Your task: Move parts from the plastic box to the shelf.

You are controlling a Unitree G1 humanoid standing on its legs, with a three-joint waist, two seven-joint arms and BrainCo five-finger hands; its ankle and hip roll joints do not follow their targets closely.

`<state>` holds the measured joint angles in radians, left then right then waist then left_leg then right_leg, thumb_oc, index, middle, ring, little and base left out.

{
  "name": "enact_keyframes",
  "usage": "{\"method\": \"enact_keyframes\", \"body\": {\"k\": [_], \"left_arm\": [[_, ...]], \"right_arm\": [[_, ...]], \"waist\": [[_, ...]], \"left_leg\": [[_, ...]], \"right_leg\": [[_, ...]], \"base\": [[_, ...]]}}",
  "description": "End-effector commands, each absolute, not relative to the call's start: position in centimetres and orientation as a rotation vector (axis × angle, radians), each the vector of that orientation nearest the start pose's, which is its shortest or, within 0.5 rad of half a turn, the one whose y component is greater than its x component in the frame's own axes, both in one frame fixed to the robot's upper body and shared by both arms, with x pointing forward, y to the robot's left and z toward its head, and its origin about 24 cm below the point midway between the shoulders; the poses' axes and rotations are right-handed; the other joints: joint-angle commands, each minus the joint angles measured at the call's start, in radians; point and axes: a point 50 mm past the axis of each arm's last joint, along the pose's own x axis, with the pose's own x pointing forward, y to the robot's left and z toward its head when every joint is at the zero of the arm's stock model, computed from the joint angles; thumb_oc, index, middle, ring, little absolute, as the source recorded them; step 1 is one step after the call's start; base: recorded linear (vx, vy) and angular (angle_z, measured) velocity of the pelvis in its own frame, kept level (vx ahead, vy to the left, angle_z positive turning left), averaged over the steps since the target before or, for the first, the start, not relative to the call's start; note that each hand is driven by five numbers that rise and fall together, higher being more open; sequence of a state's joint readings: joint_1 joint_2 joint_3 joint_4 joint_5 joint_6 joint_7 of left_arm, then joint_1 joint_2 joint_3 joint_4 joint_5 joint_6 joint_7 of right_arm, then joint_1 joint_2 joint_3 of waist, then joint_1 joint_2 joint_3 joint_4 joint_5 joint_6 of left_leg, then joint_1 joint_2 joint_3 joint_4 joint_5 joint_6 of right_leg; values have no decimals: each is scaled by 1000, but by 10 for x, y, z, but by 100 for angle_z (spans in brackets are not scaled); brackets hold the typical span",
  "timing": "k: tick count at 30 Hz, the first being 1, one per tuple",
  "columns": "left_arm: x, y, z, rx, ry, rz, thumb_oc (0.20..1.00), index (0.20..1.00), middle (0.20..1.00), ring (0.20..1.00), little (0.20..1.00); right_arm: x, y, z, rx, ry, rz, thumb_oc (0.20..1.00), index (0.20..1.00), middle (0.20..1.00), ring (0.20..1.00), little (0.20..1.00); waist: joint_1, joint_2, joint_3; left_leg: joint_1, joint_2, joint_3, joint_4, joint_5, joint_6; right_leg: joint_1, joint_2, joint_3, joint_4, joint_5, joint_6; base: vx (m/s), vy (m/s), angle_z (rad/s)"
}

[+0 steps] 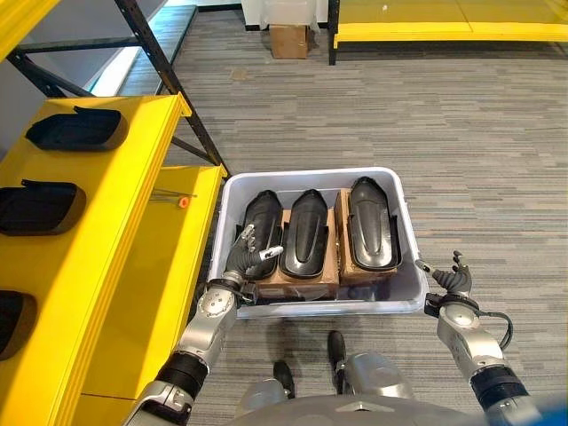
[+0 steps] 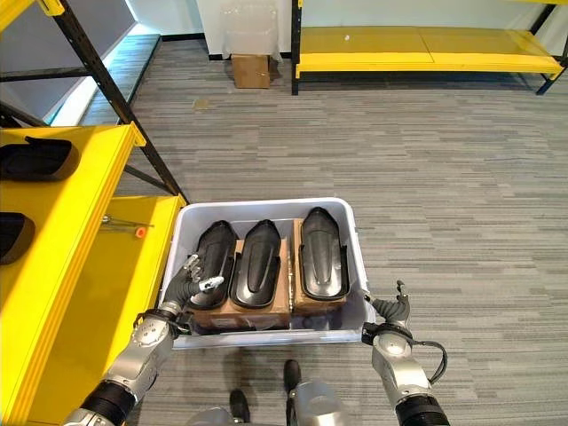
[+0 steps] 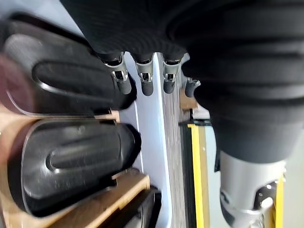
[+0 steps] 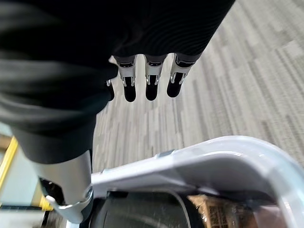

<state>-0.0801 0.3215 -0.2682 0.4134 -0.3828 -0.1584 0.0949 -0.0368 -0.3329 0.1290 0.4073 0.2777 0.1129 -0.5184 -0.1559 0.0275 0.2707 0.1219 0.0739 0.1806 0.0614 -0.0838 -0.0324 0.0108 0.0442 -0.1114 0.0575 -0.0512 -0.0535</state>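
While the plastic box (image 1: 312, 180) sits on the grey striped carpet floor (image 1: 461, 133), three black moulded parts lie side by side inside it, each resting lengthwise on brown cardboard (image 1: 330, 266). The left part (image 1: 263, 222) lies nearest the box wall facing the shelf, the middle part (image 1: 307, 232) is just beside it, and the right part (image 1: 372, 222) sits slightly further toward the far rim.

The left hand (image 1: 248, 253) reaches over the near rim into the box; its fingers (image 3: 145, 78) are extended and relaxed above the near end of the left part, holding nothing. The right hand (image 1: 451, 277) hovers just outside the box's near right corner, fingers loosely spread and grasping nothing; the right wrist view shows its fingers (image 4: 151, 80) straight above the carpet, with the pale box rim (image 4: 213, 161) below.

At the robot's left stands a yellow shelf (image 1: 142, 186) with dark steel uprights (image 1: 169, 80). Its upper level carries black parts already placed in a row (image 1: 75, 130). The lower level holds a small orange item with a thin rod (image 1: 183, 201) near its far edge.

Across the room, a cardboard carton (image 1: 289, 40) stands on the carpet against the wall, beside a second low yellow shelf (image 2: 426, 49).
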Motion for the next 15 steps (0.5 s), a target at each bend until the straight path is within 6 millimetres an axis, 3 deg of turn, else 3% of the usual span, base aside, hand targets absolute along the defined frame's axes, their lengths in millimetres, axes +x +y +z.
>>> {"method": "enact_keyframes", "body": {"k": [1, 3, 4, 6, 8, 9, 11, 12, 15], "left_arm": [[254, 194, -1, -62, 102, 82, 1000, 1000, 1000, 1000, 1000], [255, 194, 2, -67, 91, 103, 1000, 1000, 1000, 1000, 1000], [256, 195, 2, -68, 92, 105, 1000, 1000, 1000, 1000, 1000], [254, 197, -2, -64, 100, 110, 1000, 1000, 1000, 1000, 1000], [254, 197, -2, -58, 99, 102, 1000, 1000, 1000, 1000, 1000], [254, 197, -3, -56, 99, 92, 1000, 1000, 1000, 1000, 1000], [254, 197, -4, -64, 103, 85, 1000, 1000, 1000, 1000, 1000], [256, 196, -5, -75, 107, 77, 1000, 1000, 1000, 1000, 1000], [258, 191, -6, -74, 119, 48, 1000, 1000, 1000, 1000, 1000]], "right_arm": [[237, -234, -17, -287, 313, -428, 1000, 1000, 1000, 1000, 1000], [238, -232, -15, -295, 289, -414, 1000, 1000, 1000, 1000, 1000], [238, -232, -15, -295, 287, -411, 1000, 1000, 1000, 1000, 1000], [241, -229, -12, -289, 254, -385, 1000, 1000, 1000, 1000, 1000], [242, -230, -7, -287, 227, -376, 1000, 1000, 1000, 1000, 1000], [242, -231, -4, -295, 215, -376, 1000, 1000, 1000, 1000, 1000], [241, -234, -2, -296, 214, -368, 1000, 1000, 1000, 1000, 1000], [245, -237, 0, -305, 206, -348, 1000, 1000, 1000, 1000, 1000], [247, -239, 0, -310, 209, -365, 1000, 1000, 1000, 1000, 1000]], "waist": [[7, -49, -27], [17, -60, -11], [17, -60, -9], [16, -44, -7], [15, -36, -6], [13, -31, -4], [9, -29, 1], [12, -21, 2], [11, -11, 9]], "left_leg": [[-101, -28, -6, 308, -18, 29], [-192, -14, -20, 421, 14, 22], [-201, -4, -17, 417, 19, 21], [-189, 74, 13, 192, 89, -11], [-183, 110, 12, 51, 147, -35], [-187, 148, 7, -26, 215, -58], [-194, 167, 11, -81, 222, -66], [-181, 161, 1, -79, 191, -65], [-164, 156, 22, -53, 168, -69]], "right_leg": [[-22, -65, 53, 90, -31, 74], [-9, -67, 54, 86, -29, 65], [-8, -66, 51, 87, -31, 65], [9, -54, 40, 93, -58, 78], [28, -51, 41, 84, -71, 84], [43, -51, 38, 82, -82, 86], [60, -61, 37, 87, -97, 90], [55, -76, 43, 116, -118, 99], [41, -88, 25, 147, -127, 101]], "base": [[22, -129, -3], [-10, -109, 2], [0, 0, 0], [99, 177, -2], [110, 235, 12], [113, 305, 18], [75, 321, 8], [36, 345, -7], [56, 248, -29]]}}
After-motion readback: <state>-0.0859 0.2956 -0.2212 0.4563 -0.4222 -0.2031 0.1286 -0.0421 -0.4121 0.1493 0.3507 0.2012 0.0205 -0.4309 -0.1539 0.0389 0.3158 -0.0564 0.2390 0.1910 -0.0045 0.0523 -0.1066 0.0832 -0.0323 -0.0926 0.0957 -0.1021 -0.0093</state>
